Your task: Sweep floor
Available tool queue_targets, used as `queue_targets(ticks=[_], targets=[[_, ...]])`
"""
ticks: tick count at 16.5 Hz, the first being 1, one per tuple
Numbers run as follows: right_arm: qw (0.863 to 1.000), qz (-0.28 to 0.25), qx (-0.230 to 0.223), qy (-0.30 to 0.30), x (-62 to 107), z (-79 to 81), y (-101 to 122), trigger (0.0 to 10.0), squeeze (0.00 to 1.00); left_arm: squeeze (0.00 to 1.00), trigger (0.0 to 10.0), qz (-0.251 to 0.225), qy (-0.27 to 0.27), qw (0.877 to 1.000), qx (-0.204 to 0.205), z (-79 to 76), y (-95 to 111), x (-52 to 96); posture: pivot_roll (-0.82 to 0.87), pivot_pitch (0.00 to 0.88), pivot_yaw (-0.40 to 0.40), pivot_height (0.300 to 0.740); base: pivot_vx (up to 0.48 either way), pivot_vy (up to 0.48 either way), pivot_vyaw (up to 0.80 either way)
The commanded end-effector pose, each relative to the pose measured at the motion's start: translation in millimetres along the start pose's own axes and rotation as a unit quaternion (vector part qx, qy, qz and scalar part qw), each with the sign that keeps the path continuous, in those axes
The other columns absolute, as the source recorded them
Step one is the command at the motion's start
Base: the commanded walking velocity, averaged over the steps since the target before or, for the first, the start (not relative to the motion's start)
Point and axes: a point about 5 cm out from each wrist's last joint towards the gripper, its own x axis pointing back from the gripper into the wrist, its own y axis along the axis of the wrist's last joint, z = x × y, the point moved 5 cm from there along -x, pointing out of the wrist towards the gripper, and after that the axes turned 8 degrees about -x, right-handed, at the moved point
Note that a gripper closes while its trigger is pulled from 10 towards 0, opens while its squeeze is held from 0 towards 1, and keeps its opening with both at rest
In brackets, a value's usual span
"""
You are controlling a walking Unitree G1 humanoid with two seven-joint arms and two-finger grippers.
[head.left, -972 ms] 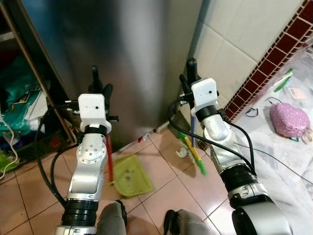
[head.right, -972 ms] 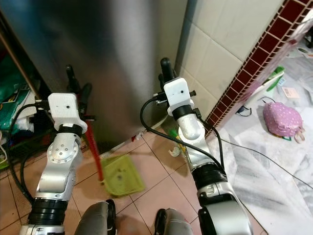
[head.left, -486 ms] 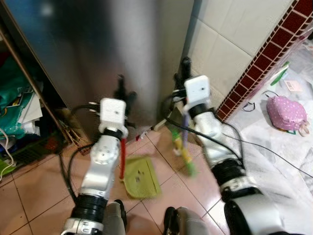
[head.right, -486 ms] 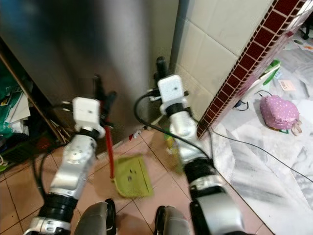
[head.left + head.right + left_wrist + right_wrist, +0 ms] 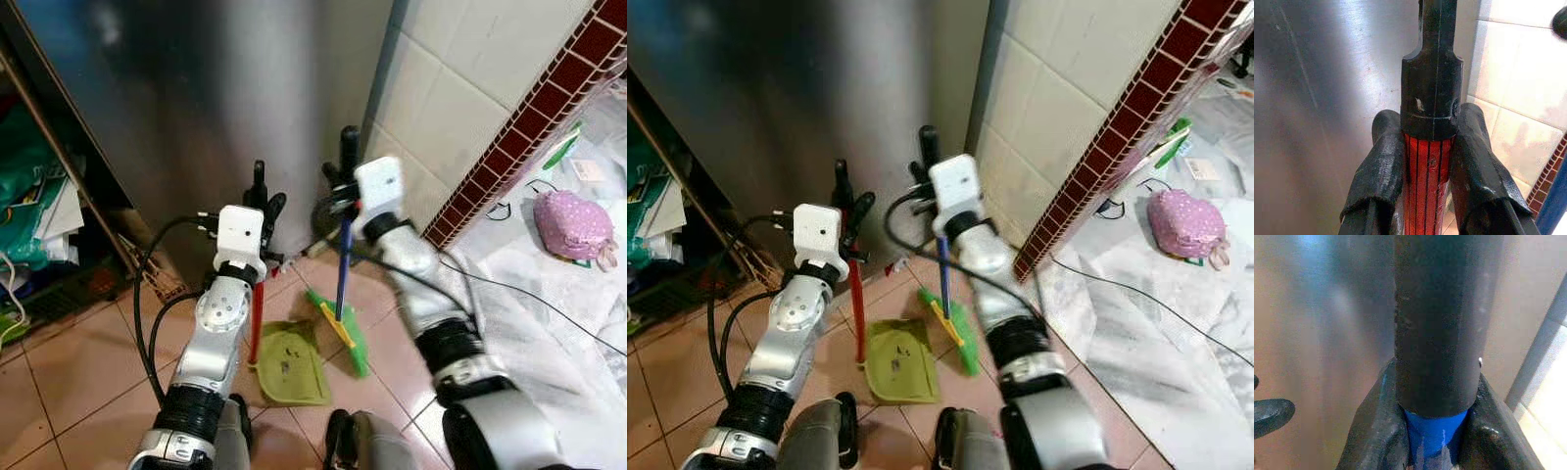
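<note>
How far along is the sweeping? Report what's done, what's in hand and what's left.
Done: both tools are gripped. The left hand is shut on the red-handled dustpan, which rests on the tiles with a few dark specks inside. In hand: the right hand holds the blue-handled broom, its green head beside the pan's edge. Left: probably more sweeping; whether debris remains on the floor can't be made out.

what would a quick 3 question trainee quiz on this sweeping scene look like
1. True or false: the left hand is shut on the red dustpan handle.
2. Which colour is the broom handle held by the right hand? A blue, B yellow, C white.
3. Fill in: the broom head sits on the floor to the robot's ____ of the green dustpan.

Key: 1 true; 2 A; 3 right.
</note>
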Motion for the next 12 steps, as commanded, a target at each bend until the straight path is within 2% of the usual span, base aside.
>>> queue_targets(ticks=[1, 2, 3, 4, 5, 7, 8, 9, 12], targets=[[1.0, 0.002, -0.006, 0.003, 5.8, -11.6, 4.5, 10.0, 0.0, 0.0, 10.0, -0.013, -0.009, 1.0, -0.002, -4.7, 6.0, -4.2, -0.02, 0.204, -0.085, 0.74, 0.0, 0.0, 0.0], [0.999, 0.01, -0.031, 0.004, 9.4, -19.8, 6.9, 10.0, 0.0, 0.0, 10.0, -0.012, -0.008, 1.0, -0.002, -3.6, 4.7, -4.3, -0.03, 0.201, -0.085, 0.74, 0.0, 0.0, 0.0], [0.999, 0.015, -0.05, 0.014, 11.1, -21.0, 10.6, 10.0, 0.0, 0.0, 10.0, -0.011, -0.007, 1.0, -0.002, -3.5, 4.0, -4.4, -0.03, 0.199, -0.083, 0.74, 0.0, 0.0, 0.0], [0.997, 0.014, -0.065, 0.026, 11.1, -18.9, 15.1, 10.0, 0.0, 0.0, 10.0, -0.011, -0.008, 1.0, -0.002, -4.0, 3.9, -4.5, -0.04, 0.198, -0.08, 0.74, 0.0, 0.0, 0.0], [0.994, 0.007, -0.09, 0.066, 11.3, -11.1, 28.8, 10.0, 0.0, 0.0, 10.0, -0.013, -0.011, 1.0, -0.003, -5.5, 3.8, -5.5, -0.04, 0.195, -0.079, 0.74, 0.0, 0.0, 0.0], [0.992, -0.002, -0.087, 0.093, 10.7, -7.3, 41.1, 10.0, 0.0, 0.0, 10.0, -0.014, -0.012, 1.0, -0.003, -5.8, 3.8, -6.2, -0.04, 0.192, -0.076, 0.74, 0.0, 0.0, 0.0], [0.991, -0.017, -0.069, 0.11, 7.5, -9.2, 58.1, 10.0, 0.0, 0.0, 10.0, -0.015, -0.013, 1.0, -0.004, -5.7, 3.8, -6.9, -0.04, 0.189, -0.074, 0.74, 0.0, 0.0, 0.0], [0.991, -0.025, -0.058, 0.115, 5.4, -11.5, 65.6, 10.0, 0.0, 0.0, 10.0, -0.015, -0.014, 1.0, -0.005, -5.6, 3.7, -7.1, -0.04, 0.188, -0.074, 0.74, 0.0, 0.0, 0.0], [0.993, -0.072, -0.018, 0.093, -2.7, -33.5, 104.5, 10.0, 0.0, 0.0, 10.0, -0.018, -0.017, 1.0, -0.007, -7.4, 3.5, -7.4, -0.03, 0.185, -0.073, 0.74, 0.0, 0.0, 0.0]])
